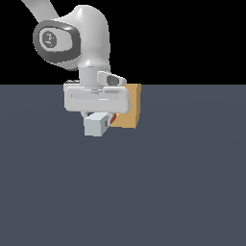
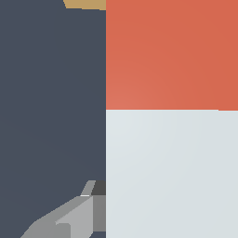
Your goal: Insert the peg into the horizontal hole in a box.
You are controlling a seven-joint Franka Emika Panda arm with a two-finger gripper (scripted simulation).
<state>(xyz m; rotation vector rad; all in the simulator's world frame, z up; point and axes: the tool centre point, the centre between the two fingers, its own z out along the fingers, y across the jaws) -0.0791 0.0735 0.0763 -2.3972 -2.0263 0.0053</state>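
Note:
My gripper (image 1: 99, 116) is shut on the peg and holds it above the floor. The peg's grey-white end (image 1: 94, 125) faces the camera in the exterior view. Its red end (image 1: 114, 119) points at the tan box (image 1: 130, 108) and lies right by the box's near face. I cannot tell whether they touch. The hole is hidden behind the gripper and peg. In the wrist view the peg fills one side, red part (image 2: 172, 53) beyond the white part (image 2: 172, 174). One grey finger (image 2: 69, 218) presses its side, and a sliver of the box (image 2: 86, 3) shows at the edge.
The box stands on a flat dark grey-blue floor (image 1: 182, 182). The white arm (image 1: 81, 38) rises over the gripper toward the exterior view's left. Nothing else shows.

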